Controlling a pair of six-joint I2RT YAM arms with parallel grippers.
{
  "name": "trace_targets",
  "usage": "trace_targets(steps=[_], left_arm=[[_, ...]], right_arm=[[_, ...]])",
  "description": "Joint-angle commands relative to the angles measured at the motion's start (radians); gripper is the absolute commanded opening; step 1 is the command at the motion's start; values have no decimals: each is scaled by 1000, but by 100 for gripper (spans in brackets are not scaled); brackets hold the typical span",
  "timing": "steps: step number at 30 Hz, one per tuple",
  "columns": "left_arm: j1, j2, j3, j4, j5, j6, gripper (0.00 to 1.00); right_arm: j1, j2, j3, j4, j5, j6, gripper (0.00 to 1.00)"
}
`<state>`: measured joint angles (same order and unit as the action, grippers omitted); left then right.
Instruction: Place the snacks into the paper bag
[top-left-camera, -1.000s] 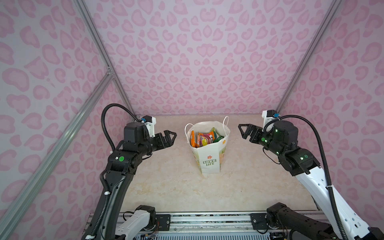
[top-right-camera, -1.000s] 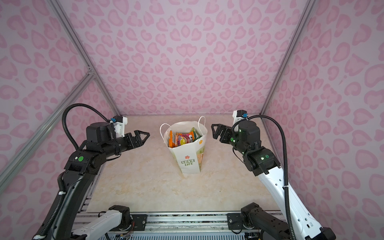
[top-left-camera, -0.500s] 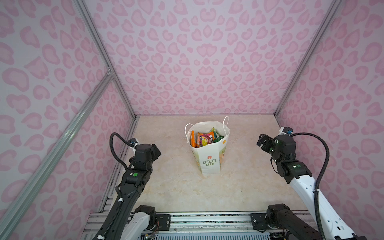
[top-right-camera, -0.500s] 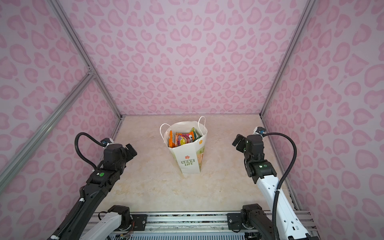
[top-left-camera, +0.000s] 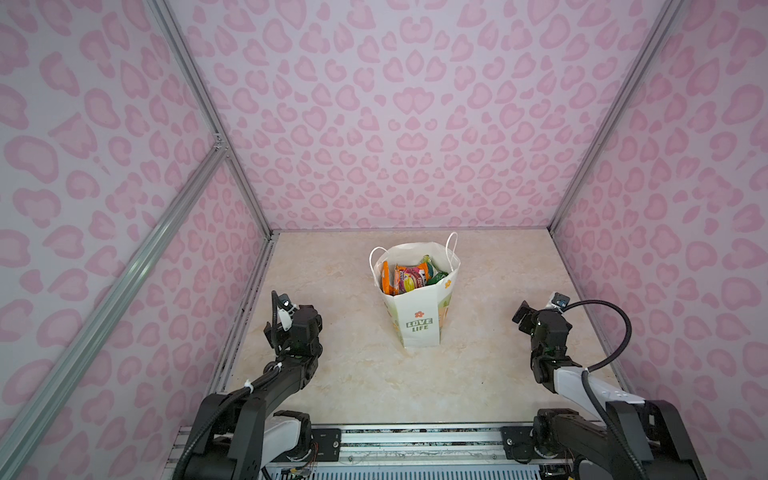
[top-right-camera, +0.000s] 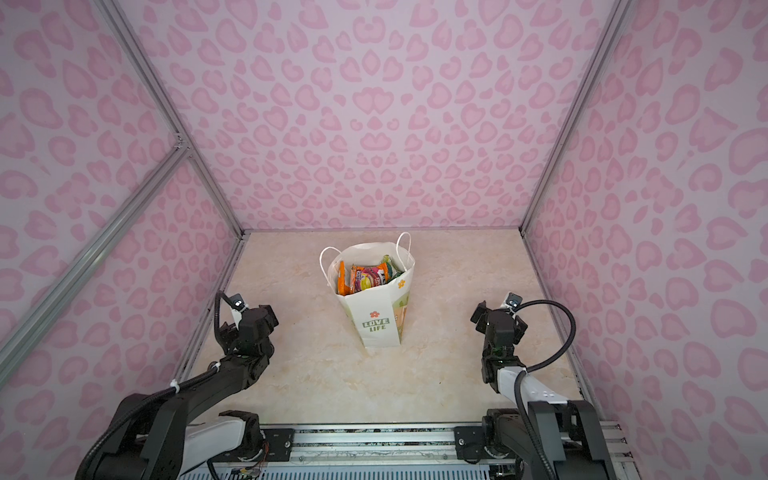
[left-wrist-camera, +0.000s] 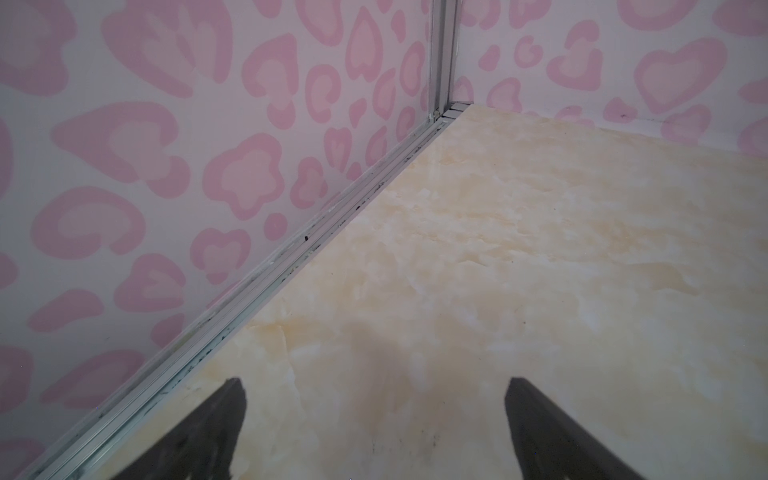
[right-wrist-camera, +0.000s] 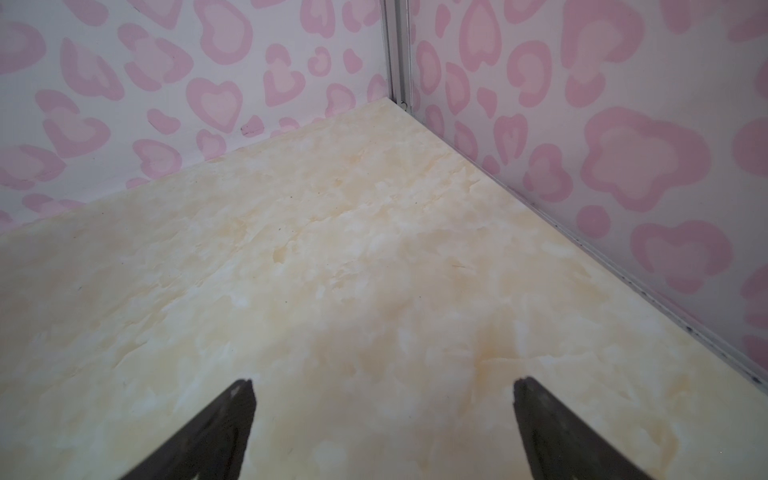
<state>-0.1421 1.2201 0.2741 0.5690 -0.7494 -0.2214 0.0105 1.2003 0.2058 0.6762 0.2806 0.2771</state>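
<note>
Pulled back, left pincer (left-wrist-camera: 374, 382) and right pincer (right-wrist-camera: 383, 381) gape empty; snacks (top-left-camera: 411, 278) fill paper bag (top-left-camera: 419, 324).

Green-lettered white paper bag (top-left-camera: 419, 307), pink heart-print walls (top-left-camera: 415, 104), cream marbled table (top-left-camera: 353, 374).

The paper bag (top-left-camera: 419, 316) hid all but the tops of the snacks (top-left-camera: 411, 278); their print was too small to read. Wrist picture edges cut off the left end effector (left-wrist-camera: 374, 380) and right end effector (right-wrist-camera: 383, 381).
</note>
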Motion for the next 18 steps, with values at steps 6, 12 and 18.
trace_targets(steps=[6, 12, 18], left_arm=[[42, 149, -108, 631, 226, 136, 97], [57, 157, -90, 604, 303, 147, 97], [78, 259, 14, 509, 396, 160, 97]], right_arm=[[45, 259, 28, 441, -30, -266, 99], [73, 328, 29, 486, -126, -324, 100], [25, 368, 99, 408, -237, -299, 100]])
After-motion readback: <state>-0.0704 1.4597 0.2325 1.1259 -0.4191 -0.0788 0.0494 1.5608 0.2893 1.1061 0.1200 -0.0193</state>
